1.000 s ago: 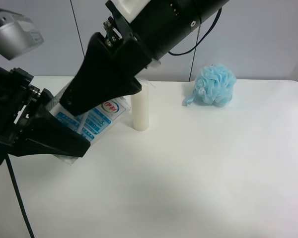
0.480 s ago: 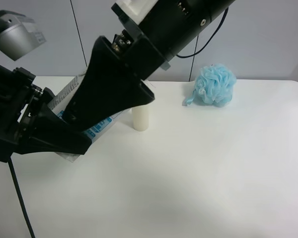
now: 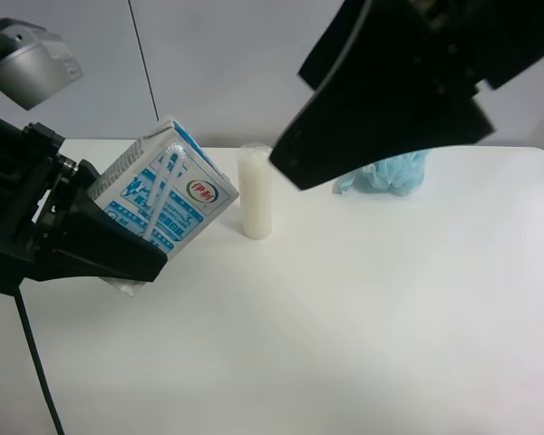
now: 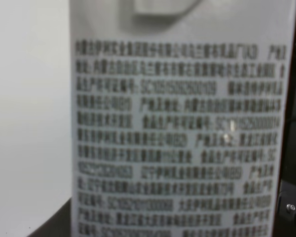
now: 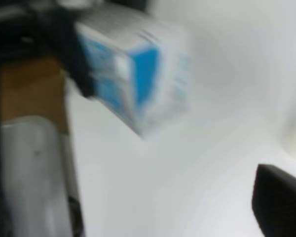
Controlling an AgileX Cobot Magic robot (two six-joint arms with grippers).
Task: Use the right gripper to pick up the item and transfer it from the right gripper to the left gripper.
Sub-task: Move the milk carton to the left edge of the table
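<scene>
From the high camera, the carton (image 3: 168,199) is off the surface (image 3: 363,308), tilted, and clenched in the left end effector (image 3: 131,240), which reaches in from this view's left under a silver-grey box (image 3: 32,63). The face turned to the camera is white and blue, with a red oval badge holding Chinese characters too small to read surely and a wrapped straw lying slantwise across it. Just beside the carton a cream candle (image 3: 255,192) stands upright. The right end effector (image 3: 299,159) hangs high at the view's right, large and out of focus, well apart from the carton and holding nothing; it partly covers a light-blue bath sponge (image 3: 394,172). The surface is plain white, and the wall (image 3: 227,63) behind is pale grey with a thin dark vertical line.

The right wrist picture is blurred. The carton shows as a white-and-blue box some way off, with white surface below it. One black finger (image 5: 281,202) sits at the picture's edge, with nothing against it: released.

The left wrist picture is filled by the carton's grey-white panel, covered in rows of fine black Chinese print. Codes beginning "SC" run among them, their digits too soft to read. A black finger (image 4: 293,148) lies against one side of the carton.
</scene>
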